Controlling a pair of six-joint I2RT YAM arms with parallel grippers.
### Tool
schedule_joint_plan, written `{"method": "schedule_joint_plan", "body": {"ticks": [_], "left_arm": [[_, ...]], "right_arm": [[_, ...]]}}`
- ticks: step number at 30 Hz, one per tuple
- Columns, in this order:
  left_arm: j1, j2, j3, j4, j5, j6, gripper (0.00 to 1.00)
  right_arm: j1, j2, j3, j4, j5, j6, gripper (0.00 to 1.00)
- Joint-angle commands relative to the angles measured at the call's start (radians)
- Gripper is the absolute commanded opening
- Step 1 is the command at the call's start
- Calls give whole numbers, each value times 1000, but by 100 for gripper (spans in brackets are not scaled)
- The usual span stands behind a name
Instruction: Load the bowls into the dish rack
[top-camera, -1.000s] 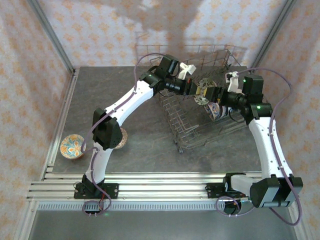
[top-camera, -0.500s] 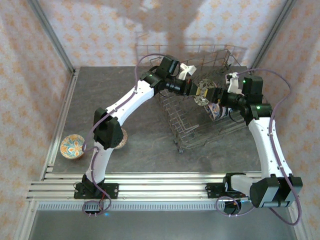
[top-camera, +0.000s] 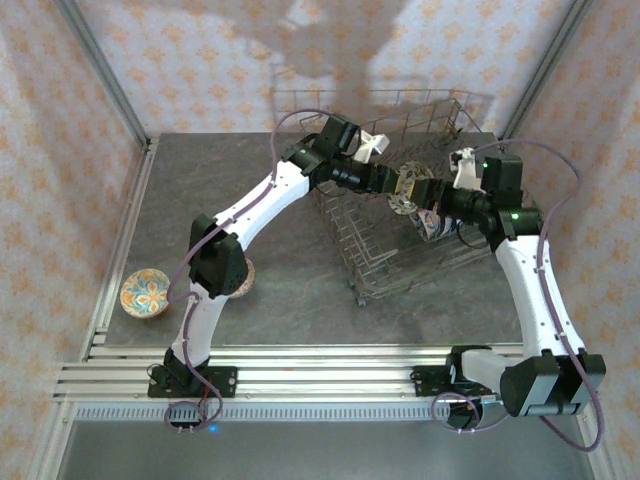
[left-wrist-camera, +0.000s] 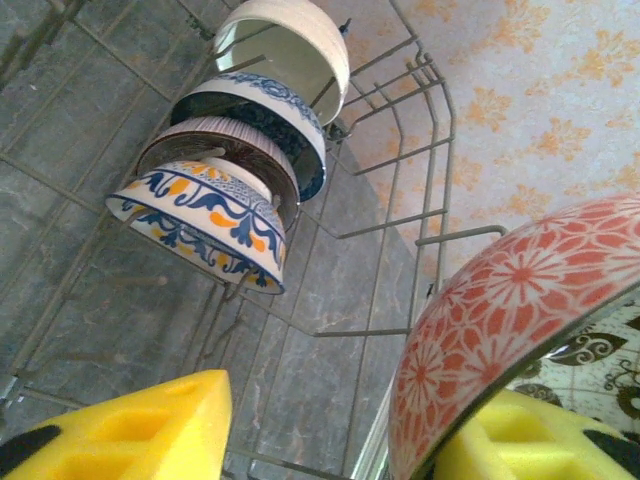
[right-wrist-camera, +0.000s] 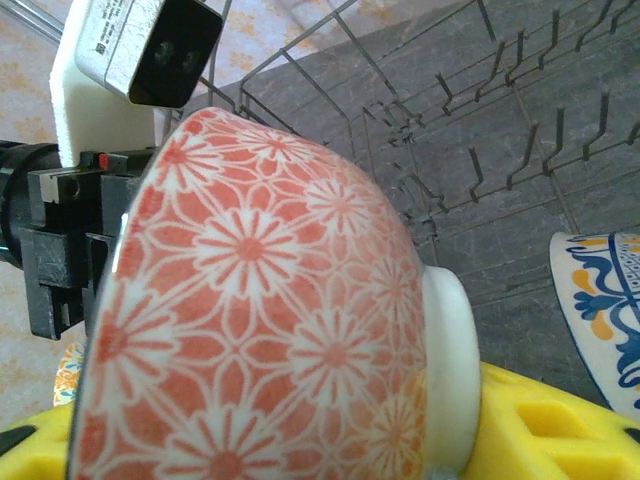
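On the grey table (top-camera: 300, 310), at its left near corner, an orange patterned bowl (top-camera: 144, 292) sits upright. A second bowl (top-camera: 248, 276) lies partly hidden behind the left arm (top-camera: 250, 205), too hidden to tell its colour. That arm stretches up and to the right, its left gripper (top-camera: 388, 181) reaching over the left wall of the dish rack (top-camera: 370, 250), a grey wire basket at the far right of the table. The jaws stand apart, and its wrist view shows the pink-patterned bowl (right-wrist-camera: 270, 300) against just one yellow finger (left-wrist-camera: 130, 430). Beyond it in the same view, four bowls stand on edge in a row between the tines: a cream bowl (left-wrist-camera: 290, 50), a blue-and-white bowl (left-wrist-camera: 265, 125), a dark striped bowl (left-wrist-camera: 225, 160) and a blue-and-orange bowl (left-wrist-camera: 205, 220). From above, that row is mostly hidden. The right arm (top-camera: 535, 290) rises along the table's right side and bends left. Its right gripper (top-camera: 425, 195) is clamped on the pink-patterned bowl above the rack, mouth facing the left gripper. The right wrist view shows empty tines beyond it.
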Motion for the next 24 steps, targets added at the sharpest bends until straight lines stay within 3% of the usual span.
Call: {"method": "schedule_joint_plan", "body": {"ticks": [1,11,16,22,24], "left_arm": [[19,15,34,-47,-87,26,56],[19,-13,29,-88,-134,60,63],[14,54,86,-122,-84,54,56],[10,63,92,-144,-115,73,54],[9,79,113,-168,-113,80,46]], "right_arm": [[4,-28,-14,-33,37,-20,46],[3,13,-55,-38,117,-44,46],[7,22,-66,13,30,-22,44],[10,22,-53,-25,69,-40,44],[11,22,-54,-21,66,-33,44]]}}
